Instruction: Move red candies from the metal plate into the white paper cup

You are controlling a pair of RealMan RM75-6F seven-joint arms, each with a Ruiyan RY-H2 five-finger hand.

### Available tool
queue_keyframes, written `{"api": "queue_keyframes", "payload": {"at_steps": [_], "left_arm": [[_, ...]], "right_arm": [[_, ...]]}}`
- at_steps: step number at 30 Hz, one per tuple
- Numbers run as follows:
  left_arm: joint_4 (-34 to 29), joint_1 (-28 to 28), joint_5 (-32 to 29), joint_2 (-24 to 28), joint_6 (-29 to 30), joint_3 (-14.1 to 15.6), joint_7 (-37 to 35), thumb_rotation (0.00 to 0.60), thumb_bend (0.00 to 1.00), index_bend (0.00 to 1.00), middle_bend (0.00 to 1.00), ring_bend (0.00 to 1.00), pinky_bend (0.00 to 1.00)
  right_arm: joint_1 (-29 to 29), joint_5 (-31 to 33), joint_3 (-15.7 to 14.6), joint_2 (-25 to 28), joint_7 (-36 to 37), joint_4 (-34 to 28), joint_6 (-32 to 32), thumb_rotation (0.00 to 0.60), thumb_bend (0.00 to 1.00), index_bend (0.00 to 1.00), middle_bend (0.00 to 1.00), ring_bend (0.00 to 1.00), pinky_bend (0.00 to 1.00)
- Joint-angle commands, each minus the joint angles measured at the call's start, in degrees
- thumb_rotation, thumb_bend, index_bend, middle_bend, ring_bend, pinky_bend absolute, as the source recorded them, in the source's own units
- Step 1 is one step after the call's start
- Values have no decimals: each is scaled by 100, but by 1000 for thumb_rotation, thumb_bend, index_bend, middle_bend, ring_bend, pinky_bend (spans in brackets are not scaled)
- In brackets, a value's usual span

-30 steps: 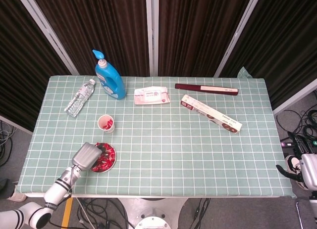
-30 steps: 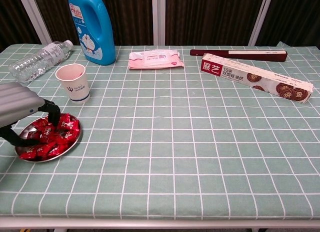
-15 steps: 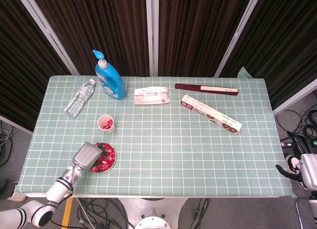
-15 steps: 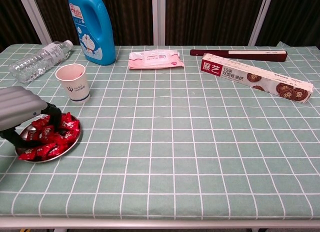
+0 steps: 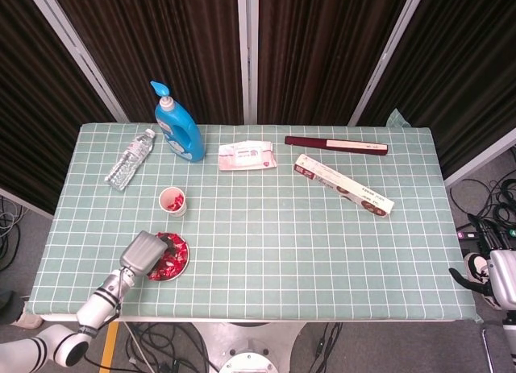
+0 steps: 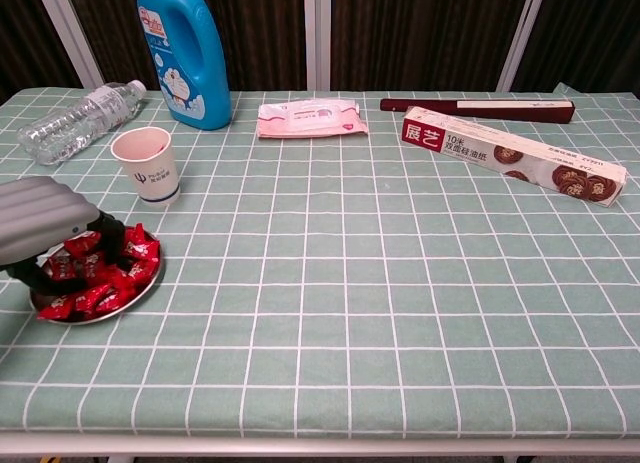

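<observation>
Left hand (image 6: 45,218): over the plate (image 6: 140,286), dark fingers down in the red candies (image 6: 100,273); holding one or not, cannot tell.
Cup (image 6: 147,163): just behind the plate, candies inside.
Box (image 6: 510,154): reads "10".
Right hand (image 5: 493,278): off the table's right edge, grip unclear.

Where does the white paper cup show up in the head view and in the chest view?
Head view: the white paper cup stands left of centre, just behind the metal plate and in front of the blue bottle.
Chest view: the white paper cup is upper left, behind the metal plate, where the left robot hand is.
Shared landmark: the blue bottle, behind the cup in both.
</observation>
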Motion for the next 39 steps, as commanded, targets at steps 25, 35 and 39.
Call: {"api": "queue_keyframes", "payload": {"at_steps": [25,35,39], "left_arm": [[-855,-70,159,718,308,-390,-1037,600,475,654,690,973,1000],[-892,-746,-338,863,-118,-1231,-1009,600,471,651,689,973,1000],[-555,-1006,-599,670,-368,-1410,-871,600,468,642,678,973,1000]], "right_arm": [[-18,-40,-2,-5,100,66,56,600,101,0,141,101,437],[-32,-8,-5,-16,133,115,48,600,101,0,142,100,437],[-33,17,-1,-20,134,121,32,600,101,0,141,100,438]]}}
